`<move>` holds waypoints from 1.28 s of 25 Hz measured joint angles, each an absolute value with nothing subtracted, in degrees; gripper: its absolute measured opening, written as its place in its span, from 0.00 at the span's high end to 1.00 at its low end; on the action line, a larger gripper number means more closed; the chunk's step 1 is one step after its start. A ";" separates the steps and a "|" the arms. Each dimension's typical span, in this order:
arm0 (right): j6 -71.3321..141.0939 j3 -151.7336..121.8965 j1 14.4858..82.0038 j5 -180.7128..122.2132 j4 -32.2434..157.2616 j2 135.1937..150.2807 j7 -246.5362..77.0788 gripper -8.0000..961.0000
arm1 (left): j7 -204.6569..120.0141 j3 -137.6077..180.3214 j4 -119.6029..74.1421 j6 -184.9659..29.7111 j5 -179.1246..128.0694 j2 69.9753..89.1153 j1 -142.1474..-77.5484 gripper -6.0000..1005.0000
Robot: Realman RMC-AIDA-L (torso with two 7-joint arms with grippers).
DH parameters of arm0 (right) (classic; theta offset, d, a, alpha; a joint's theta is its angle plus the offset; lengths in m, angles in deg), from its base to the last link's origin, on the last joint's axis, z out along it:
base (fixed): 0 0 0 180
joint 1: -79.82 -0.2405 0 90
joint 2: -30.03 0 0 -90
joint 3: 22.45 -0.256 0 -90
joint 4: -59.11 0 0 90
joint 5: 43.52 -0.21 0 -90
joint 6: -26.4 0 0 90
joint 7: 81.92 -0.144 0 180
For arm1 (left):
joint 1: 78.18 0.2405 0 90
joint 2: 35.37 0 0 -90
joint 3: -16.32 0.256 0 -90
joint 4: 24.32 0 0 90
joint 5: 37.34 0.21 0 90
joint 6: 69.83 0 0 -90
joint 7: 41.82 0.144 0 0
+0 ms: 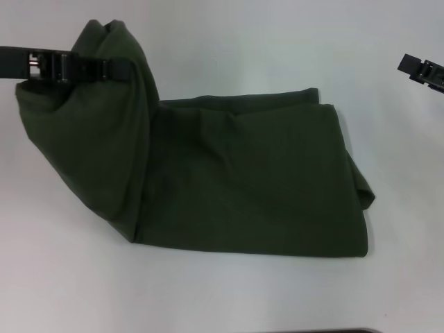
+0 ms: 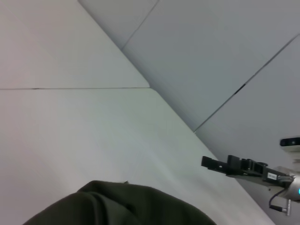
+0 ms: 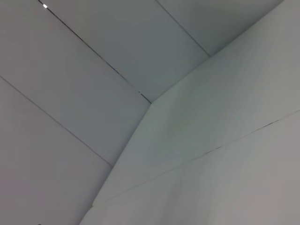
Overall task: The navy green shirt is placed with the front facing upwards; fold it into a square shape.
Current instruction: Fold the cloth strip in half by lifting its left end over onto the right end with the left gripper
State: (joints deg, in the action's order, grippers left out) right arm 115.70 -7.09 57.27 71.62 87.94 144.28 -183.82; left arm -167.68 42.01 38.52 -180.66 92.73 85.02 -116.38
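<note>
Navy green shirt (image 1: 250, 173), soft, limp and light, spread across white table (image 1: 229, 41), left end lifted in pinch of left gripper (image 1: 114, 68); right gripper (image 1: 423, 71) idle at far right, grip unclear; best held at edges.

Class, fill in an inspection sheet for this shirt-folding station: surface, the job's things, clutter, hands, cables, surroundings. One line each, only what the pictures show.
Surface: white table, a thin seam line across it in the wrist views.
Job's things: navy green shirt, partly folded; its left end lifted off the table, the rest lying flat; no print showing.
Clutter: nothing seen.
Hands: left hand raised at the shirt's lifted end, shut on the cloth; right hand at the far right edge, apart from the shirt.
Cables: a thin cable by the right arm in the left wrist view.
Surroundings: pale grey wall panels beyond the table edge.
</note>
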 joint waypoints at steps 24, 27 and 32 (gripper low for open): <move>113.56 4.08 56.36 71.61 87.82 146.87 -176.34 0.09 | -168.90 43.44 38.61 -180.88 87.99 85.58 -116.77 0.95; 111.80 6.03 55.23 71.62 86.42 148.07 -173.69 0.10 | -168.91 43.49 38.61 -180.74 87.99 85.44 -116.70 0.95; 110.81 7.81 52.78 71.56 82.98 149.26 -167.85 0.25 | -168.70 43.48 38.61 -180.62 87.98 85.31 -116.40 0.95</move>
